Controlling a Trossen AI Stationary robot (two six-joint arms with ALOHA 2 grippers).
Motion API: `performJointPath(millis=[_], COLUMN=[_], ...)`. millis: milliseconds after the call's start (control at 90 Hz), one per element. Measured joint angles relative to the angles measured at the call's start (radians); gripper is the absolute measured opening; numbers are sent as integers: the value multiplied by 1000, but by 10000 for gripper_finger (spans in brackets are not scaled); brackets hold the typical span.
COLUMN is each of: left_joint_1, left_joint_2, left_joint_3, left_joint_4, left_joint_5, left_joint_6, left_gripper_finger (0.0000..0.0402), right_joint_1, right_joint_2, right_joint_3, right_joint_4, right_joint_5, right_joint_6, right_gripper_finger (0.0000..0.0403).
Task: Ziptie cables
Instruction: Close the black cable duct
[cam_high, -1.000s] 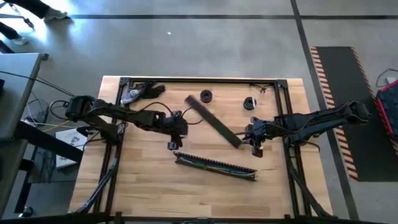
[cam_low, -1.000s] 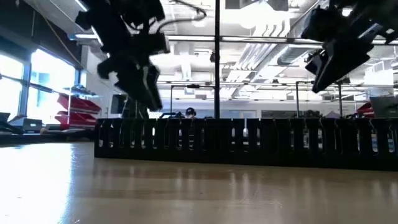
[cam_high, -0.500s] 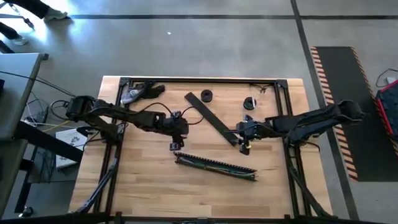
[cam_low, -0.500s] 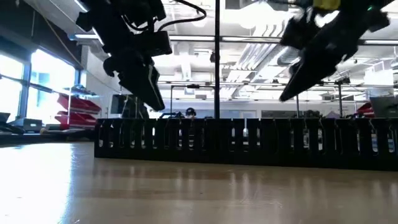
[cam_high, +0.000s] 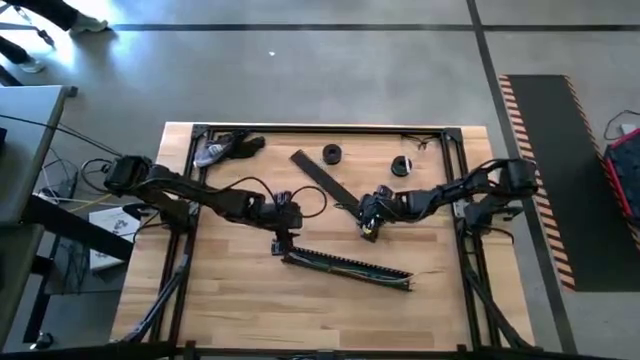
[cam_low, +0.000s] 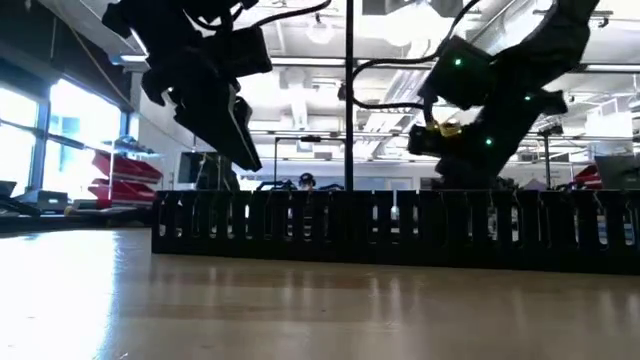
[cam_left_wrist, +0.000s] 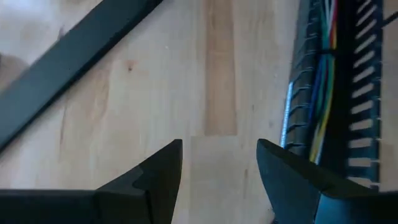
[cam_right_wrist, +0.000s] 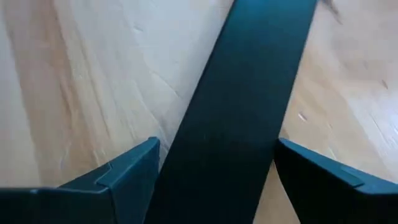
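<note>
Your cables (cam_high: 345, 265), a loose bundle of thin pale, green, blue and red wires, lie inside the long black slotted channel bar (cam_high: 400, 281) on the pale wooden tabletop (cam_high: 240, 300), near its front middle. In the left wrist view you can see the wires (cam_left_wrist: 320, 99) running along the channel, with one thin dark band crossing them that may be a tie already fastened; you cannot be sure of that from here.

Your left tool (cam_high: 281, 240) hangs just above the channel's left end, its fingers (cam_left_wrist: 163, 171) spread apart with bare wood between them and nothing held.

Your right tool (cam_high: 367, 226) is over the near end of the flat black strip (cam_high: 325, 181), which lies diagonally behind the channel. Its fingers (cam_right_wrist: 127, 168) are apart and straddle the strip (cam_right_wrist: 242, 106), but they have not closed on it.

Two small black round parts (cam_high: 331, 153) sit near the back edge, well apart from the work.

Judged from this, you are early: at most one tie is on, neither tool holds a tie or the wires, and most of the bundle remains loose. Bundling along the rest of the channel is left to do.
</note>
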Motion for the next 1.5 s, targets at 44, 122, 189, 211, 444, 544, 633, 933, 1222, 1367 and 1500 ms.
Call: performJointPath(millis=[44, 122, 189, 211, 444, 544, 633, 933, 1222, 1367, 1500], left_joint_1=[-6, -15, -21, -21, -17, -16, -15, -10, -33, -47, -59], left_joint_2=[0, 0, 0, 0, 0, 0, 0, 0, 5, 26, 60], left_joint_3=[0, 0, 0, 0, 1, 1, 1, 1, 1, 1, 1], left_joint_4=[11, 26, 36, 39, 47, 63, 74, 116, 311, 402, 435], left_joint_5=[-4, -24, -51, -59, -125, -118, -123, -117, -106, -100, -78], left_joint_6=[-7, -11, -17, -22, -33, -18, -7, -54, -67, -66, -42], left_gripper_finger=[188, 188, 188, 188, 188, 193, 206, 240, 241, 241, 241], right_joint_1=[-7, -16, -20, -22, -28, -20, -19, -9, 43, 41, 40], right_joint_2=[0, -21, -50, -62, -169, -198, -230, -368, -415, -416, -413], right_joint_3=[0, 0, -4, -8, -14, -15, -18, -39, -372, -447, -494], right_joint_4=[-1, -14, -43, -60, -249, -291, -314, -230, 362, 451, 450], right_joint_5=[-19, -57, -78, -89, -129, -152, -178, -170, -79, -80, -83], right_joint_6=[-41, -131, -191, -208, -255, -274, -285, -260, -165, -161, -162], right_gripper_finger=[272, 251, 236, 233, 238, 248, 255, 259, 260, 260, 260])
